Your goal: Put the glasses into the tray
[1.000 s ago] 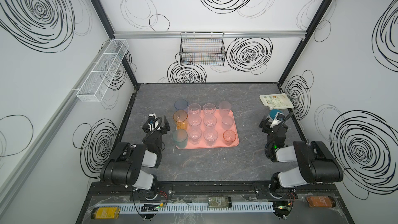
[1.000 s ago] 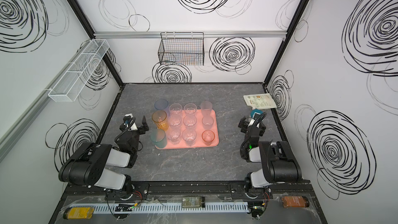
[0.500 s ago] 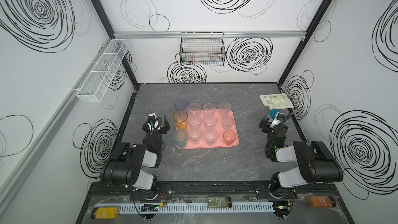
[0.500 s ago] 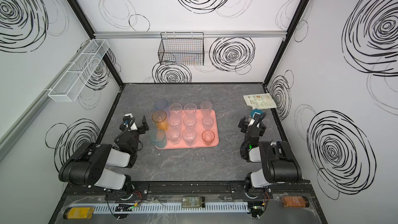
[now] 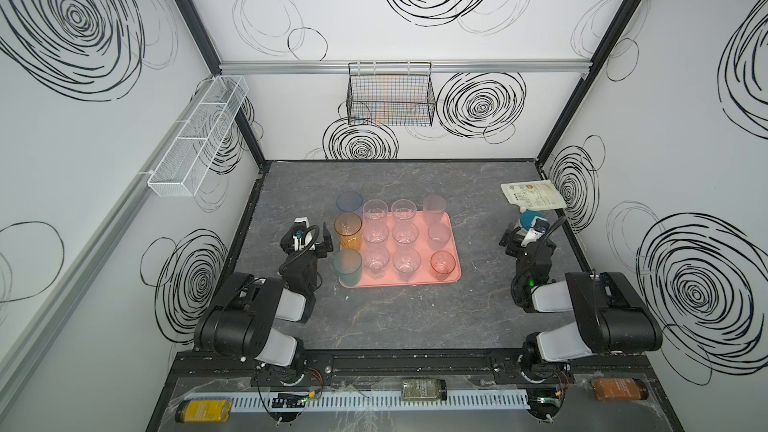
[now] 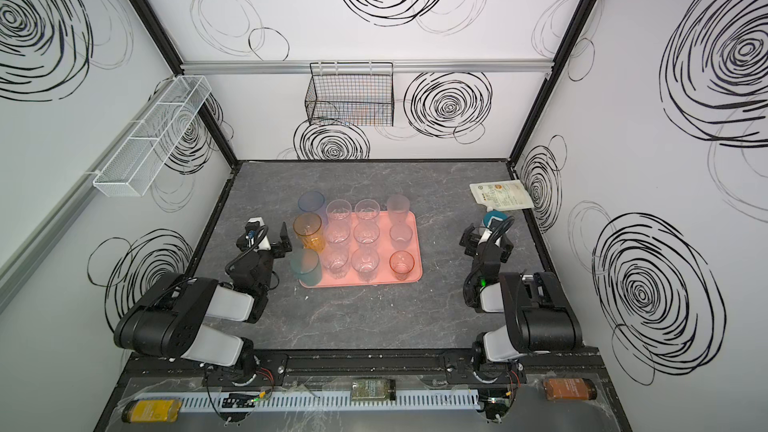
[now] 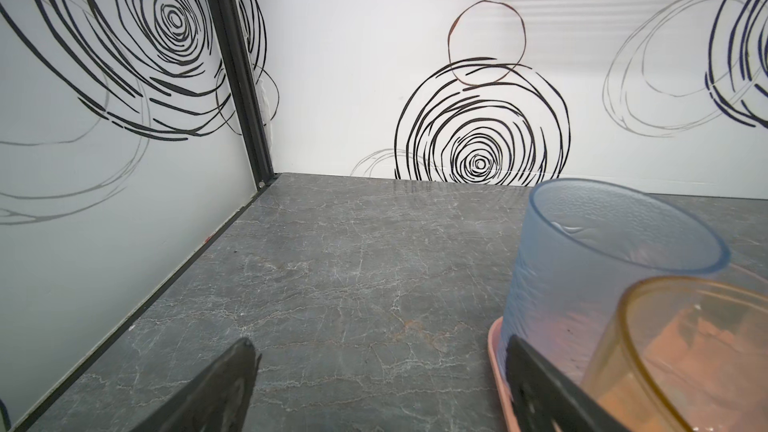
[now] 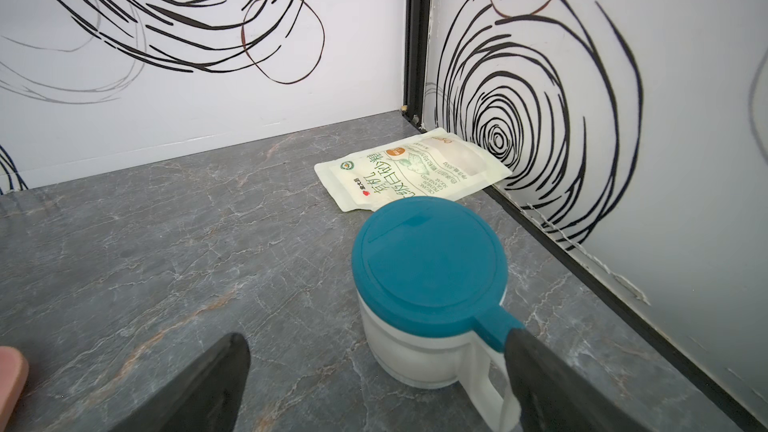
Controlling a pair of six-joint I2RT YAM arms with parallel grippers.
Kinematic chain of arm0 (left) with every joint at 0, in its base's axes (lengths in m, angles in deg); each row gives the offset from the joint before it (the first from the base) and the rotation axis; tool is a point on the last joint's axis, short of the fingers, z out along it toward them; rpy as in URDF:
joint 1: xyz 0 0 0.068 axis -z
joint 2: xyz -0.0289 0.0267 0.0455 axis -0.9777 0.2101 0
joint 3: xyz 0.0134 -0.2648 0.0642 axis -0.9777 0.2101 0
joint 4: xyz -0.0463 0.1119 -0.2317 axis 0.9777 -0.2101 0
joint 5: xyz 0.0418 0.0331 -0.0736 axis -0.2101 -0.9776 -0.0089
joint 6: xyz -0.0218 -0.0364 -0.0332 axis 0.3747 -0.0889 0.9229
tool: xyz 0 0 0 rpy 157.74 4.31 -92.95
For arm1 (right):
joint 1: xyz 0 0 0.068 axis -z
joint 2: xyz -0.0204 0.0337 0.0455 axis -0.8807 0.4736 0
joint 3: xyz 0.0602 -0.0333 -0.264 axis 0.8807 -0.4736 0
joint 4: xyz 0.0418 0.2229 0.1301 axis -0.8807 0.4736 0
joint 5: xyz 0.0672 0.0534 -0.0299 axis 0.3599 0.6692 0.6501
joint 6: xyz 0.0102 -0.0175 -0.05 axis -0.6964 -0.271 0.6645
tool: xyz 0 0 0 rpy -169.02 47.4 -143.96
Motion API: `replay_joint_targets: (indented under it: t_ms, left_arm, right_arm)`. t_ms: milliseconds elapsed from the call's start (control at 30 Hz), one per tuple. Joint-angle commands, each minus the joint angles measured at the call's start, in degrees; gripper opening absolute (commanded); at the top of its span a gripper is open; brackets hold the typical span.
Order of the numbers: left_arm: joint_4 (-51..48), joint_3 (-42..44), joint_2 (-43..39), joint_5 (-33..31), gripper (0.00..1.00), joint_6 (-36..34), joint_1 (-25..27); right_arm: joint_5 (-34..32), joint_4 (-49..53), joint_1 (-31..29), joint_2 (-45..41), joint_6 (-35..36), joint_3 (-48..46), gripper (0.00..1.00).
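Observation:
The salmon-pink tray (image 5: 452,249) (image 6: 413,243) lies mid-table, seen in both top views. On it stand the glasses: several short clear ones (image 5: 405,234), a small red one (image 5: 442,264) and a tall pinkish one (image 5: 434,207). Along its left side stand a blue glass (image 5: 349,202) (image 7: 602,251), an amber glass (image 5: 348,229) (image 7: 681,347) and a teal glass (image 5: 348,266). My left gripper (image 5: 309,236) (image 7: 379,344) is open and empty just left of the tray rim (image 7: 496,351). My right gripper (image 5: 525,238) (image 8: 376,336) is open and empty at the far right.
A white jug with a teal lid (image 8: 428,268) (image 5: 530,218) stands right in front of the right gripper, a white pouch (image 8: 411,172) behind it in the corner. A black wire basket (image 5: 390,97) and a white mesh basket (image 5: 199,135) hang on the walls. Bottles (image 5: 422,388) lie below the front rail.

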Motion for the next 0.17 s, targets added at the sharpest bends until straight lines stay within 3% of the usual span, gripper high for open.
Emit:
replay_joint_targets:
  t_ms: [0,133]
  left_arm:
    - [2.6,-0.8,0.3,6.3,0.96,-2.6,-0.6]
    - [2.4,-0.9,0.0,7.4,0.96,-2.1,-1.1]
  right_arm:
    - [-0.3,-1.4,0.0,-0.4,0.4,0.8,1.0]
    - [-0.3,-1.4,-0.1,-0.4,0.3,0.9,1.0]
